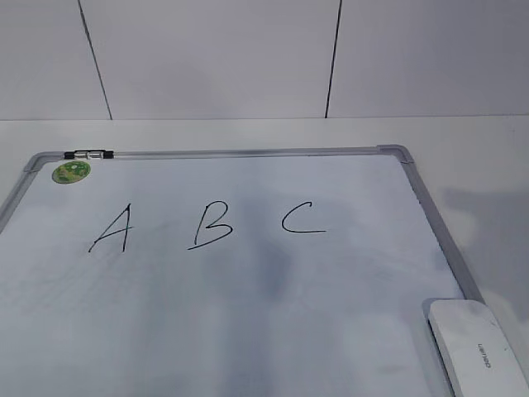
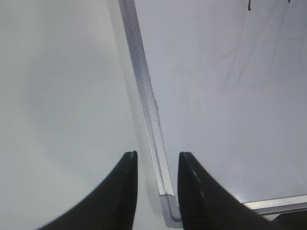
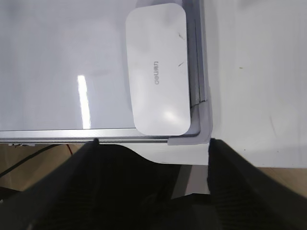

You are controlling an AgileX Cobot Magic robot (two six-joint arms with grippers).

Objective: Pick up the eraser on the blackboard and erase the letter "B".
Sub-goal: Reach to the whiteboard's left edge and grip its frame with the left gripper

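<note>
The blackboard (image 1: 248,322) is a white board with a silver frame, lying flat on the table. The black letter "B" (image 1: 210,225) stands between an "A" (image 1: 111,229) and a "C" (image 1: 302,218). The white eraser (image 1: 478,346) lies on the board's near right corner; it also shows in the right wrist view (image 3: 157,67). My right gripper (image 3: 153,141) is open and empty, just short of the eraser's near end. My left gripper (image 2: 157,155) is open and empty above the board's near left frame corner (image 2: 152,124). Neither gripper shows in the exterior view.
A round green sticker (image 1: 71,171) and a black-and-silver clip (image 1: 89,154) sit at the board's far left corner. White table (image 1: 471,149) surrounds the board. The table's front edge (image 3: 182,155) lies just beyond the board's near edge.
</note>
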